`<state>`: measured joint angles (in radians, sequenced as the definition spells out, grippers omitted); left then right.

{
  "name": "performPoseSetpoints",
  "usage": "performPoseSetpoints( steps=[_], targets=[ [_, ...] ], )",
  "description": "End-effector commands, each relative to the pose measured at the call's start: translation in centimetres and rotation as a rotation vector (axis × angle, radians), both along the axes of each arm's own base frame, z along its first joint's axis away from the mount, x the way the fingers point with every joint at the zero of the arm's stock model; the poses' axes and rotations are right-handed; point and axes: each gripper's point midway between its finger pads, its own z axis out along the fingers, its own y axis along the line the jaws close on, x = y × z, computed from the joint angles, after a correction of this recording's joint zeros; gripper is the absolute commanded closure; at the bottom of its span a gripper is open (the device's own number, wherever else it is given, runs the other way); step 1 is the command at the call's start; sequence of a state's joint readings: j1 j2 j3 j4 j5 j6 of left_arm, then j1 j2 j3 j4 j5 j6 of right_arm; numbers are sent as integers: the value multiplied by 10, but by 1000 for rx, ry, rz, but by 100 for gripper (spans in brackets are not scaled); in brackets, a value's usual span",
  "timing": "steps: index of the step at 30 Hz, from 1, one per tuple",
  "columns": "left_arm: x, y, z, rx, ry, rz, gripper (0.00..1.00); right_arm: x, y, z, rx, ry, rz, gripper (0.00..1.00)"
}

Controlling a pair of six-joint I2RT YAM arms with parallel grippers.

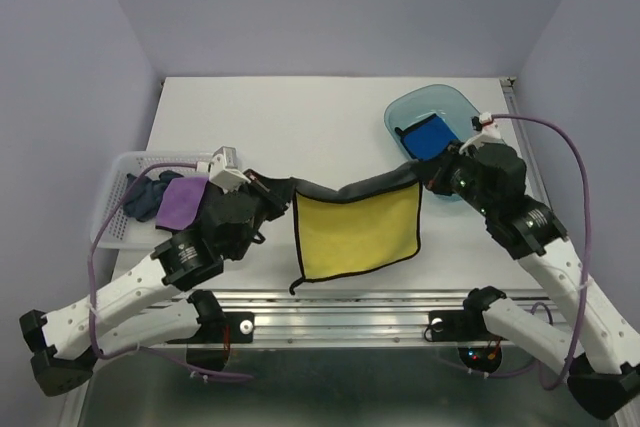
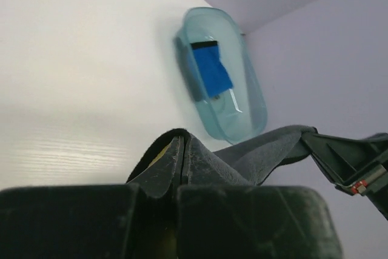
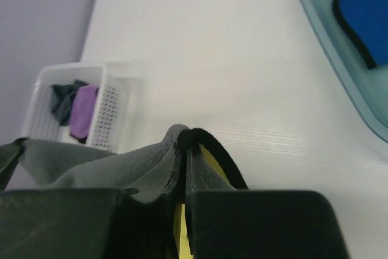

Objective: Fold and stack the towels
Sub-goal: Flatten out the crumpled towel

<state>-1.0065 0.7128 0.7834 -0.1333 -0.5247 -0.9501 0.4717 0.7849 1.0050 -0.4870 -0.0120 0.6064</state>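
Left pincer (image 1: 281, 188) and right pincer (image 1: 428, 176) each pinch the yellow towel (image 1: 358, 232), between basket (image 1: 140, 157) and tray (image 1: 398, 109)

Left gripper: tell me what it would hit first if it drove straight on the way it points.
Apart from the yellow towel it grips, the left gripper faces the table, then probably the teal tray; the right gripper sits off to the side. Depth is unclear.

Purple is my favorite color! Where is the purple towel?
In the top view, the purple towel lies in the white mesh basket at the left edge of the table, beside a dark navy towel.
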Motion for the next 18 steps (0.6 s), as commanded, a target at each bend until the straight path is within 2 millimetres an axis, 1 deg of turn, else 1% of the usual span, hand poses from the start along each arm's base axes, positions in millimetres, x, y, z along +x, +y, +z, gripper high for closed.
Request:
performPoseSetpoints(
  steps=[1,2,3,4,5,6,7,8,9,10,11,13,15,16,17,18],
  targets=[
    [35,34,-20,107,56,290,100,50,-23,-72,-156,146,-231,99],
    [53,43,-29,139,74,347,100,61,-24,-79,-179,152,-258,99],
    [63,48,-37,190,76,350,100,69,-23,-88,-200,171,-274,99],
    [73,44,-48,195,105,303,100,82,-20,-113,-252,230,-281,99],
    [92,63,-57,201,123,355,100,92,-18,-117,-261,230,-287,99],
    [105,61,-77,218,151,346,100,103,-17,-119,-277,234,-295,99],
    [113,65,-86,246,165,349,100,113,-20,-123,-288,246,-312,99],
    [120,68,-91,270,173,350,100,124,-19,-140,-317,281,-315,99],
    [132,69,-97,295,188,364,100,130,-19,-144,-328,289,-319,99],
    [138,70,-98,331,183,367,100,140,-20,-138,-319,279,-330,99],
    [148,68,-101,352,194,366,100,147,-17,-146,-326,288,-324,99],
    [159,71,-106,374,214,359,100,157,-13,-144,-319,279,-315,99],
    [167,74,-118,394,246,357,100,161,-8,-153,-327,299,-294,99],
    [169,74,-121,393,254,352,100,163,-7,-153,-329,298,-291,99],
    [169,75,-131,408,276,348,100,162,-7,-161,-340,317,-284,99],
    [173,74,-130,396,266,350,100,162,-6,-164,-343,326,-279,99]
  ],
)
